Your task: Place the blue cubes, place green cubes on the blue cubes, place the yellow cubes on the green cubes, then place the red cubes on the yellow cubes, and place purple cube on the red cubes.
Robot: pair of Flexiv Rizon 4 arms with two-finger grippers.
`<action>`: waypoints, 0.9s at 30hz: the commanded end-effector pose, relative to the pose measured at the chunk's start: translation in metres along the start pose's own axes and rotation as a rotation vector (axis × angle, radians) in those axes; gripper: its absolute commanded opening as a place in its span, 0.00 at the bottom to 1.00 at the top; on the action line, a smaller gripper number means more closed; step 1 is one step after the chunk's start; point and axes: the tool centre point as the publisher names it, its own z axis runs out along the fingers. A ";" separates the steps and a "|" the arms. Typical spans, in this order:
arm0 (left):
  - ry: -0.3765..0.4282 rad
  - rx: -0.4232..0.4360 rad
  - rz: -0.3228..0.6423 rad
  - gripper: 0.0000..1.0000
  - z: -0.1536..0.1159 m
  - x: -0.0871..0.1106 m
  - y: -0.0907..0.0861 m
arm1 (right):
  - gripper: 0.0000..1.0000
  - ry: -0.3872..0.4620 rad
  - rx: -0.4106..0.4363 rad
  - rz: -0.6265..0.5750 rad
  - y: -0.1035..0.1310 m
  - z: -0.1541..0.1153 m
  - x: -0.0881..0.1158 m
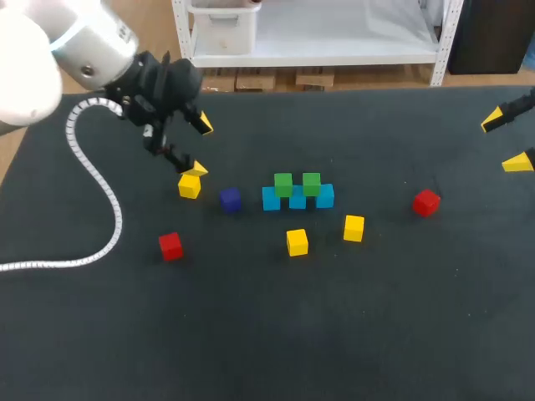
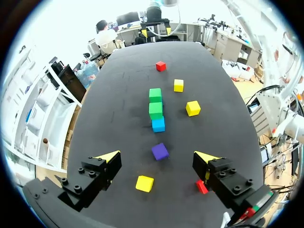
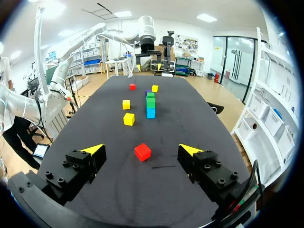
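Left gripper (image 1: pixel 201 148): upper left of the head frame, fingers spread wide and holding nothing. It hangs over one yellow cube (image 1: pixel 190 185).
Left wrist check: that yellow cube lies between the open fingers, and neither finger touches it.
Right gripper (image 1: pixel 506 140): right edge of the head frame, released and empty, well apart from the stack.
Blue cubes (image 1: pixel 298 201): three in a spaced row at frame centre, with small gaps between them.
Green cubes (image 1: pixel 283 184): two, sitting on top of the blue row with a small gap between them.
Purple cube (image 1: pixel 231 199): on the table (image 1: pixel 267 334), left of the blue row, between it and the yellow cube under the left gripper.
Other yellow cubes: one (image 1: pixel 297 241) below the blue row and one (image 1: pixel 354 227) to its lower right. Both are loose on the table.
Red cubes: one (image 1: pixel 170 246) at lower left of centre. The other (image 1: pixel 426 202) is at right of centre, and in the right wrist view it lies ahead of the open fingers, untouched.
Cable (image 1: pixel 99 175): white coil trailing from the left arm across the left side of the table.
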 end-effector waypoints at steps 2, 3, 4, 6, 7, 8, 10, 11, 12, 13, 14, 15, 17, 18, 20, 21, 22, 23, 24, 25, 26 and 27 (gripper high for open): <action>-0.032 -0.027 -0.001 1.00 -0.024 0.028 -0.013 | 1.00 -0.001 0.000 -0.001 0.000 0.000 0.000; -0.033 -0.029 -0.004 1.00 -0.028 0.034 -0.012 | 1.00 -0.001 0.000 -0.001 0.000 0.000 0.000; -0.030 -0.037 -0.001 1.00 -0.032 0.039 -0.012 | 1.00 -0.001 0.000 -0.001 0.000 0.000 0.000; -0.025 -0.041 0.002 1.00 -0.038 0.045 -0.012 | 1.00 -0.001 0.000 -0.001 0.000 0.000 0.000; -0.024 -0.046 0.008 1.00 -0.041 0.047 -0.014 | 1.00 -0.001 0.000 -0.001 0.000 0.000 0.000; -0.014 -0.052 0.014 1.00 -0.043 0.048 -0.015 | 1.00 -0.001 0.000 -0.001 0.000 0.000 0.000; -0.028 -0.061 0.015 1.00 -0.045 0.048 -0.020 | 1.00 -0.001 0.000 -0.001 0.000 0.000 0.000; -0.025 -0.063 0.018 1.00 -0.044 0.047 -0.023 | 1.00 -0.001 0.000 -0.001 0.000 0.000 0.000; -0.024 -0.064 0.018 1.00 -0.043 0.045 -0.026 | 1.00 -0.001 0.000 -0.001 0.000 0.000 0.000; -0.027 -0.065 0.020 1.00 -0.041 0.043 -0.029 | 1.00 -0.001 0.000 -0.001 0.000 0.000 0.000; -0.038 -0.065 0.010 1.00 -0.040 0.040 -0.033 | 1.00 -0.001 0.000 -0.001 0.000 0.000 0.000; -0.043 -0.065 0.004 1.00 -0.037 0.037 -0.037 | 1.00 -0.001 0.000 -0.001 0.000 0.000 0.000; -0.030 -0.067 -0.003 1.00 -0.030 0.030 -0.048 | 1.00 -0.001 0.000 -0.001 0.000 0.000 0.000; -0.035 -0.067 -0.009 1.00 -0.024 0.026 -0.053 | 1.00 -0.001 0.000 -0.001 0.000 0.000 0.000; -0.030 -0.068 -0.014 1.00 -0.015 0.014 -0.063 | 1.00 -0.001 0.000 -0.001 0.000 0.000 0.000; -0.023 -0.062 -0.028 1.00 -0.009 0.008 -0.067 | 1.00 -0.001 0.000 -0.001 0.000 0.000 0.000; -0.038 -0.065 -0.041 1.00 -0.003 -0.002 -0.073 | 1.00 -0.001 0.000 -0.001 0.000 0.000 0.000; -0.037 -0.065 -0.039 1.00 0.001 -0.007 -0.076 | 1.00 -0.001 0.000 -0.001 0.000 0.000 0.000; -0.020 -0.057 -0.048 1.00 0.009 -0.016 -0.083 | 1.00 -0.001 0.000 -0.001 0.000 0.000 0.000; -0.034 -0.063 -0.061 1.00 0.014 -0.022 -0.087 | 1.00 -0.001 0.000 -0.001 0.000 0.000 0.000; -0.034 -0.065 -0.073 1.00 0.020 -0.028 -0.092 | 1.00 -0.001 0.000 -0.001 0.000 0.000 0.000; -0.028 -0.065 -0.076 1.00 0.026 -0.034 -0.096 | 1.00 -0.001 0.000 -0.001 0.000 0.000 0.000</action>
